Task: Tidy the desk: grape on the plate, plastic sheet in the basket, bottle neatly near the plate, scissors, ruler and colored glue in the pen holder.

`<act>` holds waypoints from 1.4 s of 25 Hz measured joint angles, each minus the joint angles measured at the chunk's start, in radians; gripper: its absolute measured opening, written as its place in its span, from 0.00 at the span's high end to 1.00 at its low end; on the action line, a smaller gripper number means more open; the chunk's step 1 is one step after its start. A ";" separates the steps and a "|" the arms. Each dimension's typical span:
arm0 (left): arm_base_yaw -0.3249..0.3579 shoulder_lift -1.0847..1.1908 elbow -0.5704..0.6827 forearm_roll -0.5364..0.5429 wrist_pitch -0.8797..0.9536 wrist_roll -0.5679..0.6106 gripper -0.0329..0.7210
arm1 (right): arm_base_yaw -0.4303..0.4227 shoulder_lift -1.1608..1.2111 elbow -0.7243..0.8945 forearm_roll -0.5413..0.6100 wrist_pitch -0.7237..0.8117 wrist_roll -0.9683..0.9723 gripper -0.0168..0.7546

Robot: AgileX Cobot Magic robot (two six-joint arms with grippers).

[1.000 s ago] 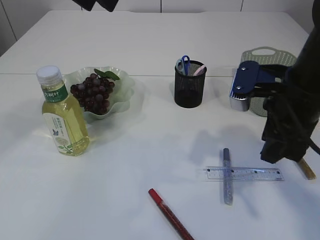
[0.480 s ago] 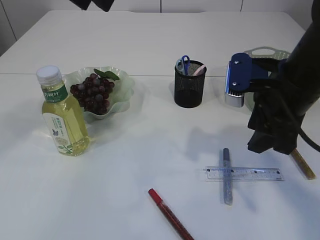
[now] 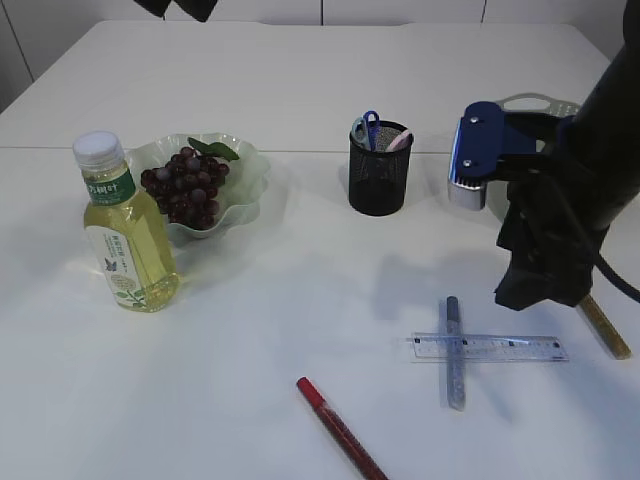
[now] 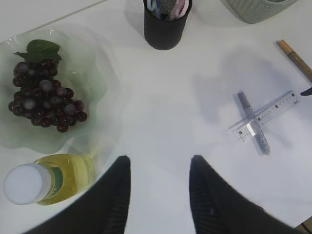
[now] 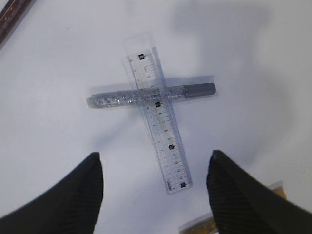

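Looking across from the left w/ the pen holder (image 3: 380,168) as my anchor: bottle (image 3: 122,229) stands upright far left of it, touching or just beside the plate (image 3: 255,180), front-left of that plate. Grape (image 3: 187,185) bunch sits on the plate, left of the holder. Left gripper (image 4: 159,195) hangs high above the table; in its wrist cam the jaws stand partly apart, nothing between them, bottle cap below-left.

Scissors (image 3: 368,128), blue handles, already stick out of the holder, w/ something pink beside them. Red glue stick (image 3: 340,430) lies well in front of the holder, slightly left, running off the bottom edge.

Ruler (image 3: 489,347), clear, lies front-right of the holder, resting across a silver glitter glue (image 3: 455,352) so they form a cross. Right gripper (image 5: 154,195) hovers over that cross, jaws spread wide, empty, ruler's end between them in the wrist cam. Gold glue stick (image 3: 606,327) lies farther right, partly behind the arm. Basket (image 3: 530,105) sits right of the holder, mostly hidden by the arm. Can't see a plastic sheet.
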 joint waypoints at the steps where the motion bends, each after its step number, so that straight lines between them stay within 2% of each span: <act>1: 0.000 0.000 0.000 0.000 0.000 0.000 0.56 | 0.000 0.000 0.000 -0.004 0.008 -0.052 0.30; 4: 0.000 0.000 0.000 0.000 0.000 0.000 0.56 | 0.000 0.010 0.000 -0.029 0.015 -0.155 0.30; 9: 0.000 0.000 0.000 0.000 0.000 0.000 0.56 | 0.000 0.116 0.000 -0.053 0.030 -0.213 0.30; 22: 0.000 0.000 0.000 0.000 0.000 0.000 0.56 | 0.000 0.281 -0.002 -0.013 -0.038 -0.270 0.30; 35: 0.000 0.000 0.000 0.000 0.000 0.000 0.56 | -0.053 0.352 -0.047 0.014 -0.067 -0.266 0.30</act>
